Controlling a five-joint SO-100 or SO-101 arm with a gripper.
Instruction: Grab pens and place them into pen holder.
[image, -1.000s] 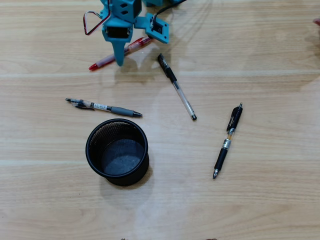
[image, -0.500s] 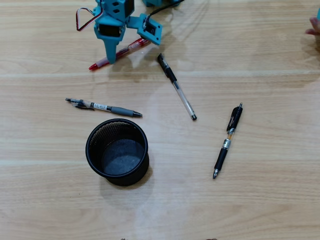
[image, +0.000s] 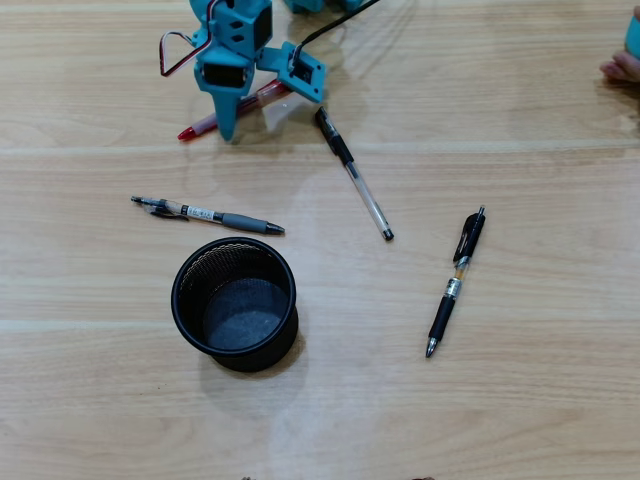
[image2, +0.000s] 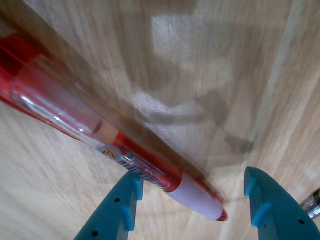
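Hovering at the top left of the overhead view, the teal gripper (image: 245, 118) hangs over the red pen (image: 200, 124), which lies slanted on the wooden table (image: 520, 400), its red tip poking out to the left of the arm and its upper part hidden under the teal body; the wrist view shows the gripper (image2: 192, 205) with its two teal fingers (image2: 117, 210) spread apart, one on each side of the red pen (image2: 100, 135); the pen runs from the upper left down to its white-and-red end between the fingers; neither finger can be seen pressing on it, so the gripper is released and grasps nothing.

Just to the right of the arm in the overhead view, the clear pen with black cap (image: 354, 174) lies slanted, cap end near the gripper; the clear pen with grey sleeve (image: 208, 215) lies almost level, left of centre, just above the pen holder (image: 183, 310); the holder stands upright, a round black mesh cup showing only its bare floor inside; the black pen (image: 454, 283) lies well apart to the right, nearly upright in the picture with its tip pointing down; all four pens rest on the table, outside the holder.
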